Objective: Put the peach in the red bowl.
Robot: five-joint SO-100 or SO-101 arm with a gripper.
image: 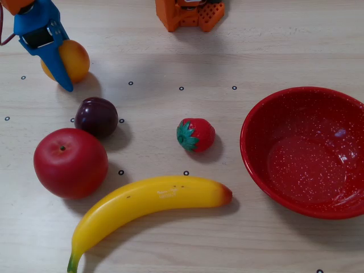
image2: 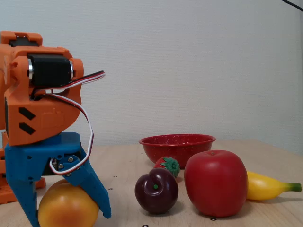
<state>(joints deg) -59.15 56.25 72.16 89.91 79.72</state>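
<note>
The peach (image: 77, 59) is a small yellow-orange fruit resting on the table at the top left of the overhead view. It sits at the bottom left of the fixed view (image2: 67, 208). My gripper (image: 57, 67) stands over it. Its blue fingers (image2: 97, 191) straddle the peach and press on both sides, as the fixed view shows around the gripper (image2: 69, 217). One finger crosses the peach in the overhead view; the other is hidden under the gripper body. The red bowl (image: 256, 122) is empty at the right, and it stands far back in the fixed view (image2: 176, 145).
A dark plum (image: 96, 116) lies just below the peach, and a big red apple (image: 70, 162) below that. A strawberry (image: 196, 135) sits mid-table and a banana (image: 151, 206) lies along the front. The orange arm base (image: 189, 12) is at the top edge.
</note>
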